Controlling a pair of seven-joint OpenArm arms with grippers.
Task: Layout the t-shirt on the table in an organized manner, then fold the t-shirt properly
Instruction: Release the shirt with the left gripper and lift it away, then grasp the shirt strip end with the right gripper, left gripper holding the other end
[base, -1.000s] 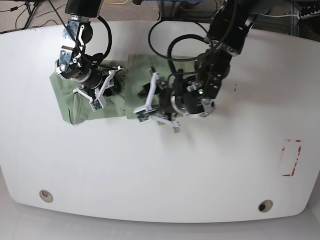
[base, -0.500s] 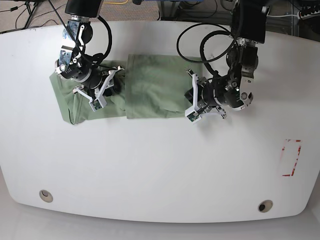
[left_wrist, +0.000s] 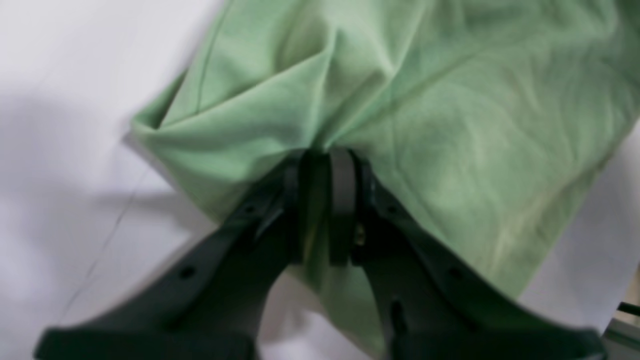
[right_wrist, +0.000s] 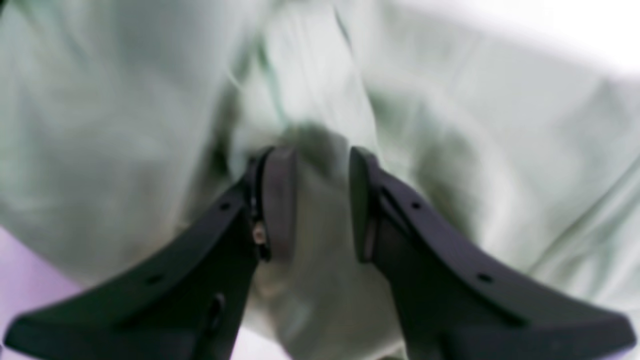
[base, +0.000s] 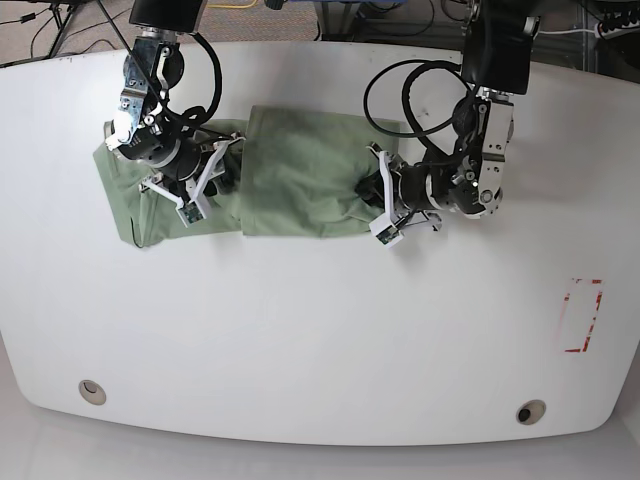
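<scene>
The t-shirt (base: 290, 170) lay on the far half of the table (base: 320, 330), folded into a long band running across it, with one panel folded over the middle and creases at both ends. The left gripper (left_wrist: 322, 200) had its jaws pressed narrow on a pinch of the green cloth at one end, fabric gathering into folds right at the tips. The right gripper (right_wrist: 312, 200) sat at the other end with its jaws set part way apart and a ridge of cloth between them; whether they actually squeezed it could not be told from the blurred view. Judging by this, the laying-out was over and the folding was under way: the shirt was not flat, its sleeves and collar could not be made out, and the neat folding itself was only partly done
</scene>
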